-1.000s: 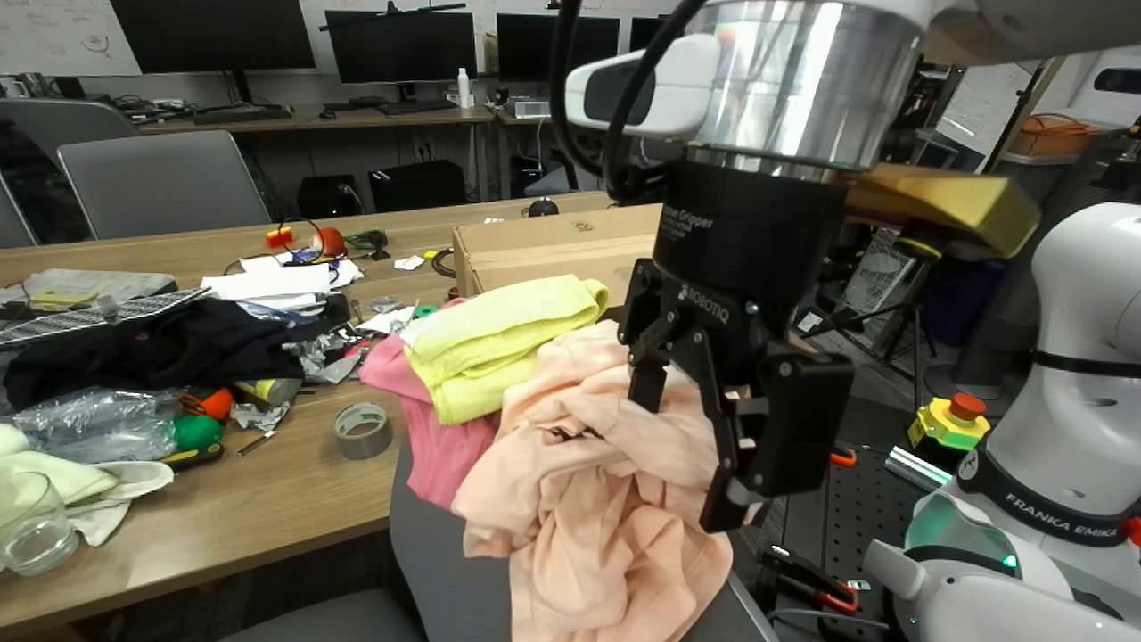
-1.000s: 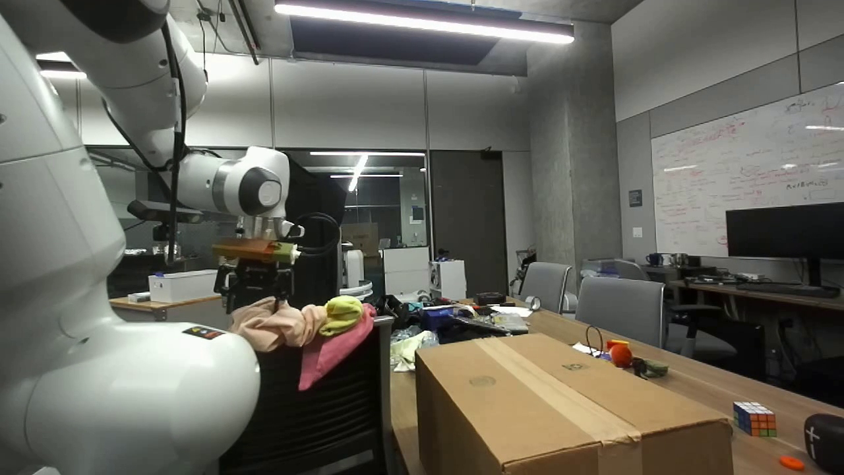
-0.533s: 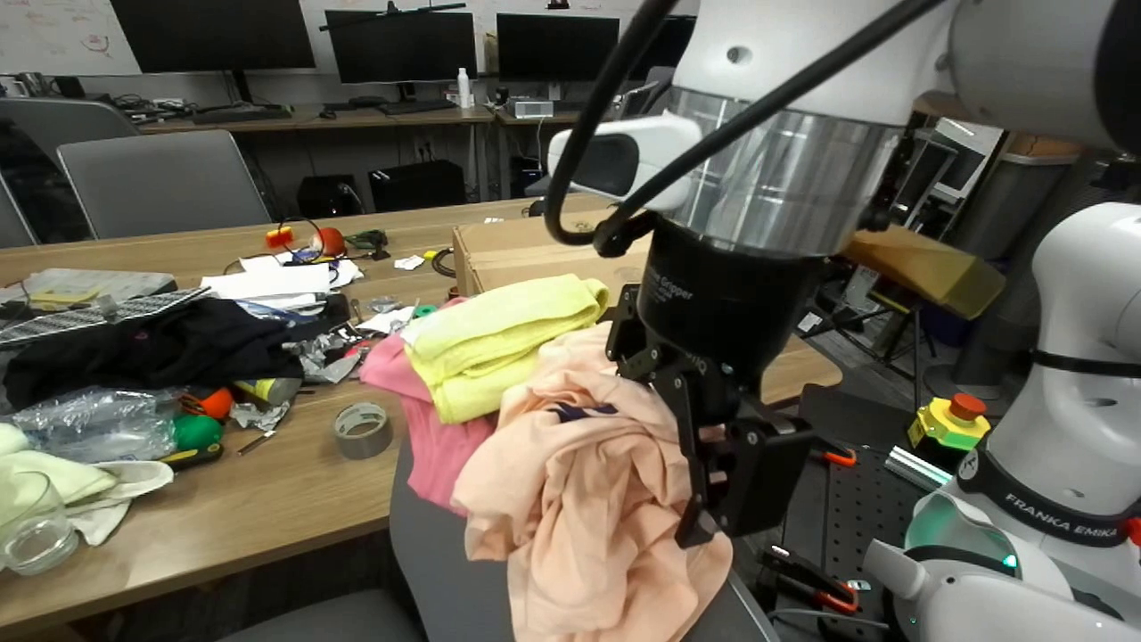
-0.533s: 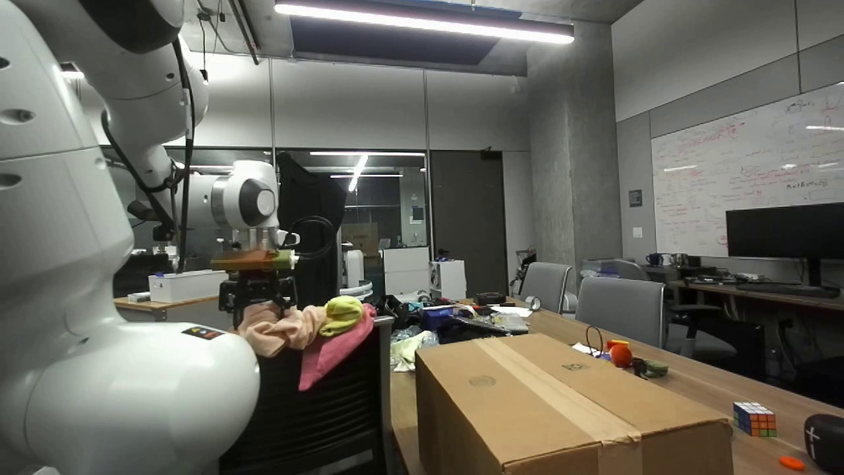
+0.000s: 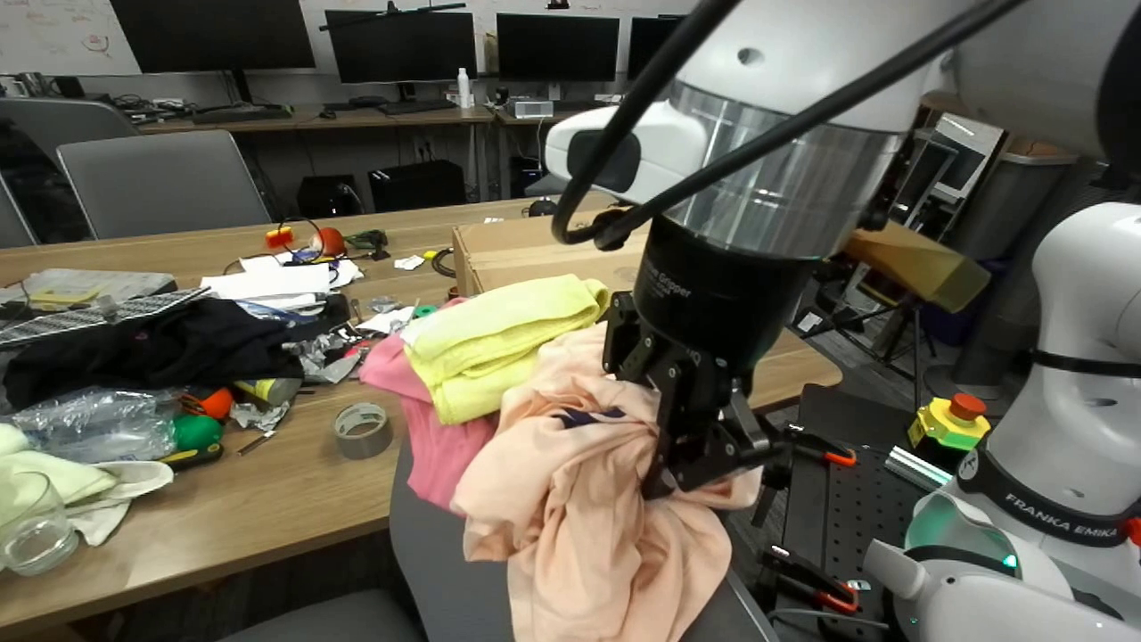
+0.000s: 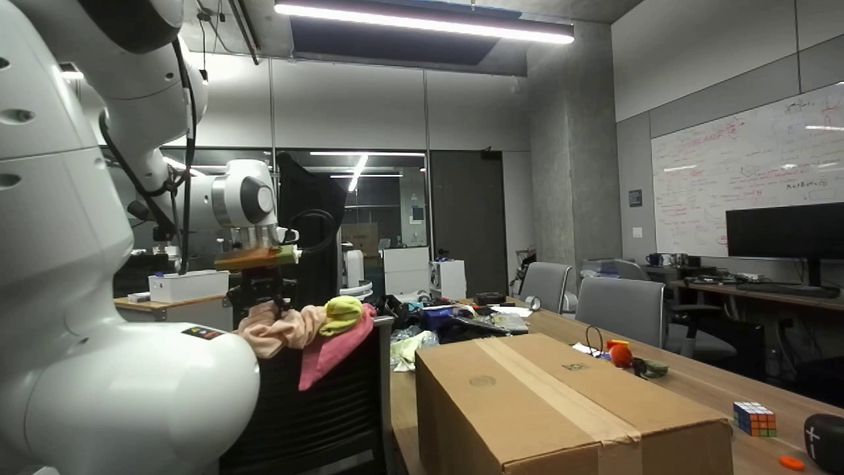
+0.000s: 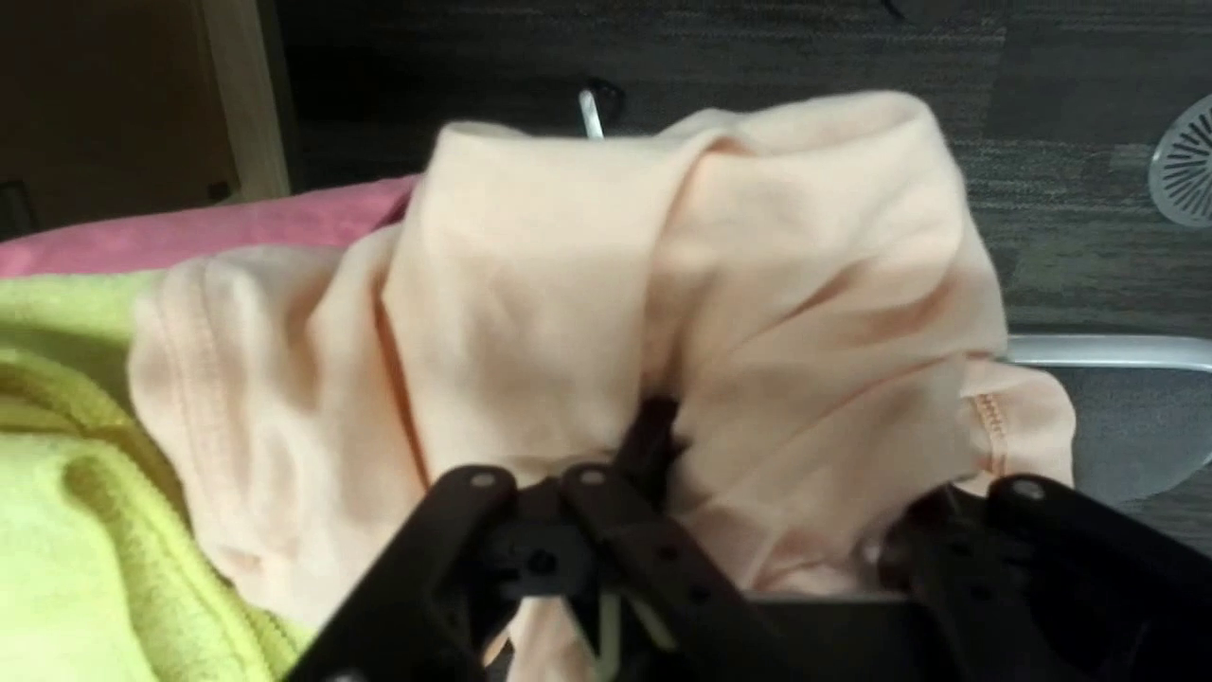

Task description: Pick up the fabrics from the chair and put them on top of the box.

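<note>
Heaped over the grey chair (image 5: 446, 571) lie the fabrics: a crumpled peach cloth (image 5: 579, 517), a folded yellow one (image 5: 504, 343) and a pink one (image 5: 446, 459) beneath. My gripper (image 5: 661, 459) points down into the peach cloth, near the chair's edge. In the wrist view its jaws stand part way together, with folds of peach cloth (image 7: 540, 303) bunched between the fingers (image 7: 653, 426). The fingertips are partly buried, so how firmly they pinch is unclear. Beyond the chair, the taped cardboard box (image 6: 560, 389) sits closed on the table; nothing rests on its top.
Clutter covers the table beside the chair: a tape roll (image 5: 363, 431), black cloth (image 5: 160, 352), plastic wrap and a glass (image 5: 36, 526). A puzzle cube (image 6: 755, 419) stands past the box. The emergency stop (image 5: 952, 423) is near the robot's base.
The gripper has come down into the peach cloth and slightly toward the yellow one. Its jaws have moved closer together, drawing cloth between them. The yellow and pink fabrics look unmoved.
</note>
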Robot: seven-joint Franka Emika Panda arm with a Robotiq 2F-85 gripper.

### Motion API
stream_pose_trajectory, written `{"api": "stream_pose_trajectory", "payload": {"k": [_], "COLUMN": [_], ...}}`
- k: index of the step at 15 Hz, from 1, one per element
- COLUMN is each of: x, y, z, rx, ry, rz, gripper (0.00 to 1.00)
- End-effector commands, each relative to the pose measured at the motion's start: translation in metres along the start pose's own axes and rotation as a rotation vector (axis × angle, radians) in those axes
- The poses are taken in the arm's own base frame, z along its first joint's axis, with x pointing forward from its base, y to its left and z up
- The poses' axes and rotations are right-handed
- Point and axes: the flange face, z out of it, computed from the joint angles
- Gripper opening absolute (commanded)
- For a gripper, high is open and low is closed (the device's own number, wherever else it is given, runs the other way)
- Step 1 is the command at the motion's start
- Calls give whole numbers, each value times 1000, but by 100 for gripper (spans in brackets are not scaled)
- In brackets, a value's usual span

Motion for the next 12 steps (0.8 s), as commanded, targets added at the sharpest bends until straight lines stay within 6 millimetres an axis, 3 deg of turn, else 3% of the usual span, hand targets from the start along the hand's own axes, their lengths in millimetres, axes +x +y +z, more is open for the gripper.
{"api": "stream_pose_trajectory", "payload": {"k": [1,3,9,12], "x": [2,1,-1,-5], "y": [-1,0,-1,-7], "z": [-6,-8,-14,-29], "rx": [-42,-60,-114,-162], "ry": [18,18,20,43], "rz": [-21,-32,-82,-118], "gripper": [9,0,4,4]}}
